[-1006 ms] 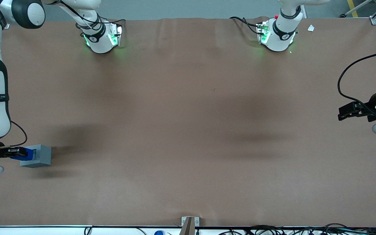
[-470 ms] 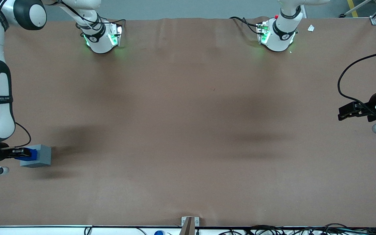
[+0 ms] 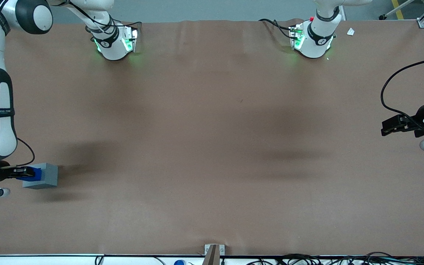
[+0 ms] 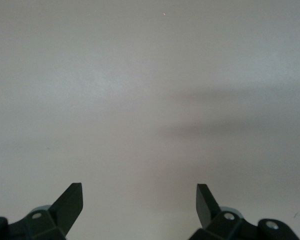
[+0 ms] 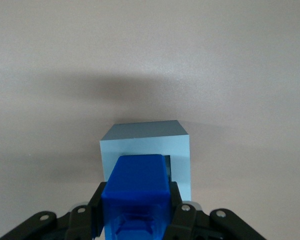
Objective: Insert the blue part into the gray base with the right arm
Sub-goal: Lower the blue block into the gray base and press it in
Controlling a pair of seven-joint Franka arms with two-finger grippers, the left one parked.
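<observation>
The gray base [image 3: 46, 176] stands on the brown table near the working arm's end. The blue part [image 3: 35, 174] sits over its top, held between the black fingers of my right gripper [image 3: 28, 172]. In the right wrist view the gripper [image 5: 136, 212] is shut on the blue part [image 5: 136, 192], whose lower end reaches into the square socket of the gray base [image 5: 146, 145]. A dark strip of the socket shows beside the blue part.
The two arm bases [image 3: 114, 42] [image 3: 313, 40] stand at the table's edge farthest from the front camera. A small metal bracket [image 3: 214, 250] sits at the nearest edge. The parked arm's gripper [image 3: 399, 125] hangs at its end of the table.
The right arm has shifted slightly toward the parked arm's end and the blue part has sunk lower onto the gray base. Little has moved in the last half second.
</observation>
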